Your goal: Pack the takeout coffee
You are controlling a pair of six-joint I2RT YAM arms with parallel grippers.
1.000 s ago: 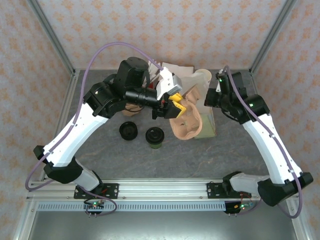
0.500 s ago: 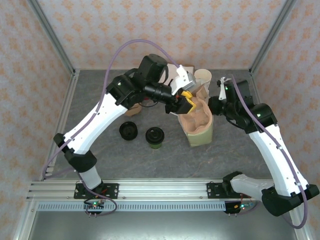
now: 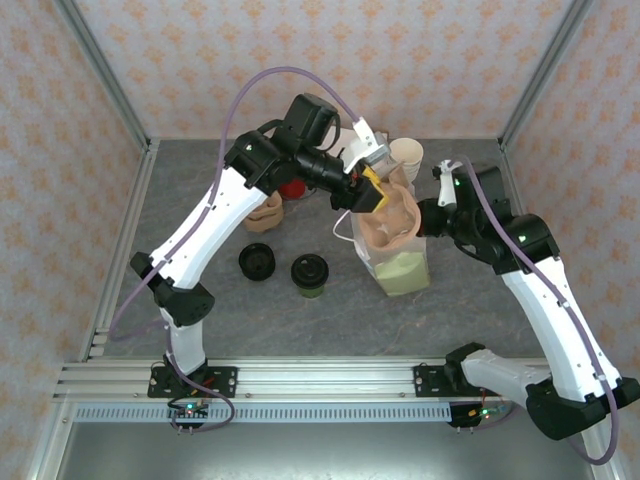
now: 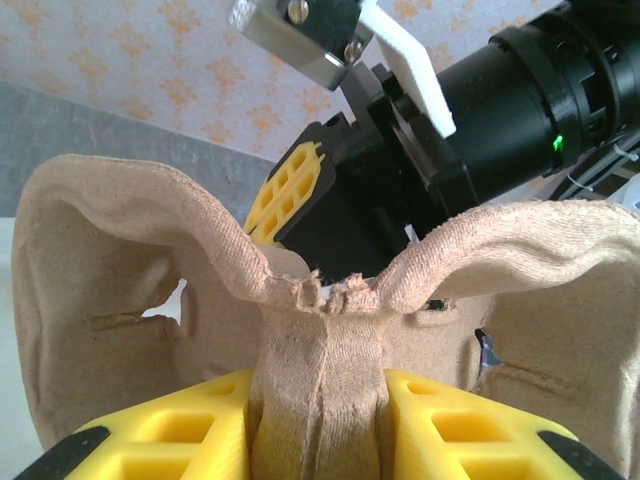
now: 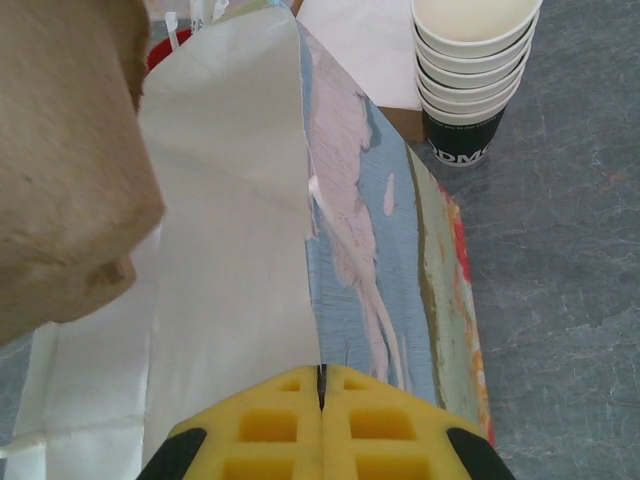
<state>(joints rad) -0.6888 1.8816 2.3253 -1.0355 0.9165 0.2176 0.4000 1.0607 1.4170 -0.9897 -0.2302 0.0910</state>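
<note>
- Top view: left gripper [image 3: 372, 197] carries the pulp cup carrier [image 3: 392, 222] above the paper bag [image 3: 408, 272]. The 1 takeout coffee [image 3: 309, 274], lidded, stands on the table well left of the bag, unpacked.
- Left wrist: yellow fingers [image 4: 170, 435] clamp the carrier's centre ridge.
- Right wrist: right gripper [image 5: 322, 405] is pinched tight on the bag's rim. Step judged: bagging the carrier. Next move needs a straight descent that clears the rim.

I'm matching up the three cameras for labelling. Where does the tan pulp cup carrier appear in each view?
Top external: the cup carrier sits at centre, over the open paper bag, held by the left gripper.
Left wrist: the carrier spans the lower half, its middle ridge pinched between yellow fingers.
Right wrist: the carrier is in the upper-left corner, above the bag.
Shared landmark: the right gripper, shut on the bag's edge.
</note>
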